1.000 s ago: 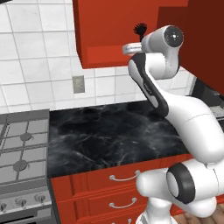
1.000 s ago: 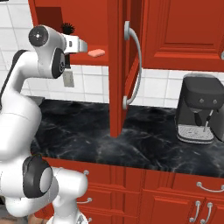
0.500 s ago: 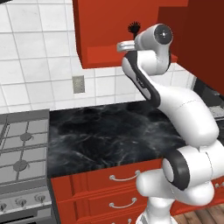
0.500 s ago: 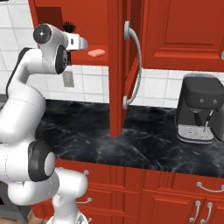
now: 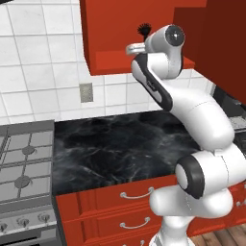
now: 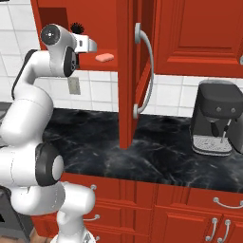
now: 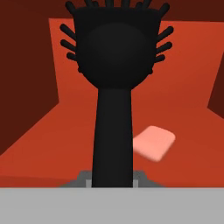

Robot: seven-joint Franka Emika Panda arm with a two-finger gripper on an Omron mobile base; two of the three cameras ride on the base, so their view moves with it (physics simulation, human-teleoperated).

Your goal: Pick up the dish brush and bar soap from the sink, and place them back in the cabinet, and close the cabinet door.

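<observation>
Overhead, cabinet (image 6: 52,9): open, no writing legible.
Gripper (image 7: 112,178): fingers clamped on dish brush (image 7: 114,78) handle, held at the shelf mouth.
Bar soap (image 6: 105,57): flat on cabinet shelf.
Cabinet door (image 6: 137,71): ajar.

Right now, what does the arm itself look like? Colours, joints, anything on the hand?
The arm is glossy white with rounded, tube-like links and dark grey to black rings at the joints. A round dark cap with a small grey centre sits on the side of the wrist joint. The hand is a short light-grey block. No cables are visible.
</observation>
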